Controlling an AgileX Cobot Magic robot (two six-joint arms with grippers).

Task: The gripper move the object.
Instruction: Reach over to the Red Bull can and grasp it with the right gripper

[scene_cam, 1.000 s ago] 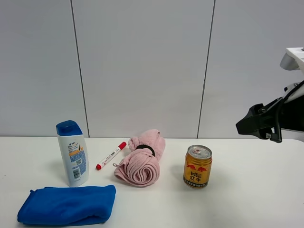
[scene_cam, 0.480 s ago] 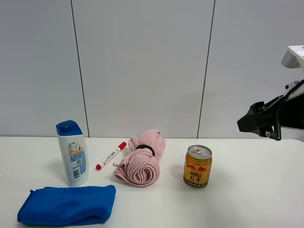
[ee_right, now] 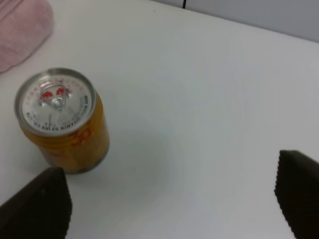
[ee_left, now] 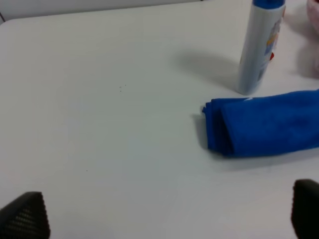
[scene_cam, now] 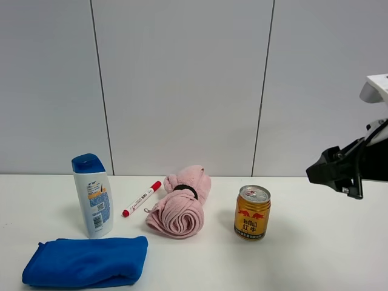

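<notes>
Tools spread and empty: right tool near the gold drink can, left tool by the blue cloth

The exterior high view gives the whole layout. On the white surface stand or lie a white shampoo bottle with a blue cap, a red marker, a rolled pink towel, the blue cloth and the gold drink can. The can stands upright to the right of the towel, near it but apart. The right tool hangs in the air at the right edge of that view, above the can's top and well off to its right. Its opening cannot be judged from there.

The right wrist view settles that. Its two black fingertips sit far apart at opposite lower corners, so the tool is spread wide and pinches nothing. The can shows from above, with its silver pull-tab top, close to one fingertip but not touching it. A corner of the pink towel shows beyond the can.

Only the left wrist view shows the left tool. Its fingertips are also far apart, gripping nothing, over bare surface. Ahead lie the folded blue cloth and, just behind it, the upright shampoo bottle.
</notes>
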